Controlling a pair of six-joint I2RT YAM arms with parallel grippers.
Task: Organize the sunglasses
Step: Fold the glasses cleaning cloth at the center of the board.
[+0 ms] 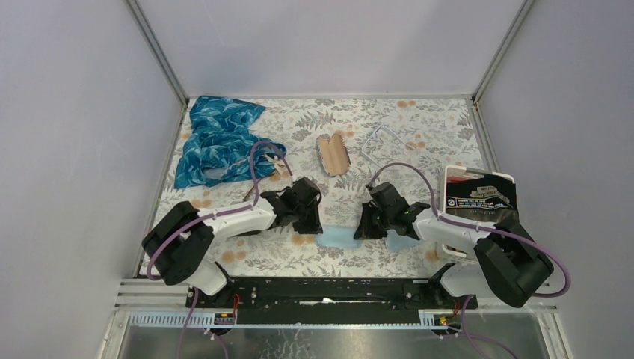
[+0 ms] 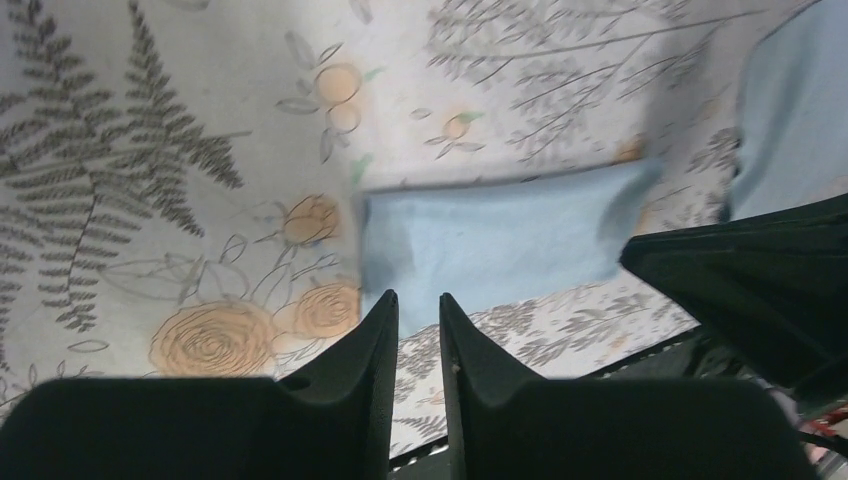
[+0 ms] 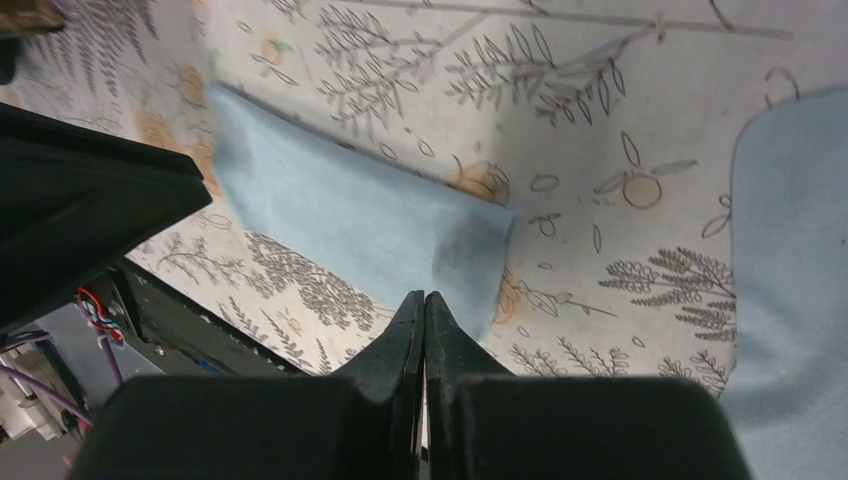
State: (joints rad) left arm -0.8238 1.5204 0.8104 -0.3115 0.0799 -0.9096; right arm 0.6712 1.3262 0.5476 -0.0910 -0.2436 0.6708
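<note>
Evidently little is done: the left pincer [image 2: 418,298], slightly parted and empty, and the right pincer [image 3: 424,296], fully shut, both hover at the pale blue cloth [image 1: 340,239] at 6 o'clock, while the sunglasses cannot be surely identified, possibly the tan oblong item [image 1: 333,153] towards 12 o'clock.

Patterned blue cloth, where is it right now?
Top view: the patterned blue cloth lies bunched in the table's back left corner, just left of the tan oval case.
</note>
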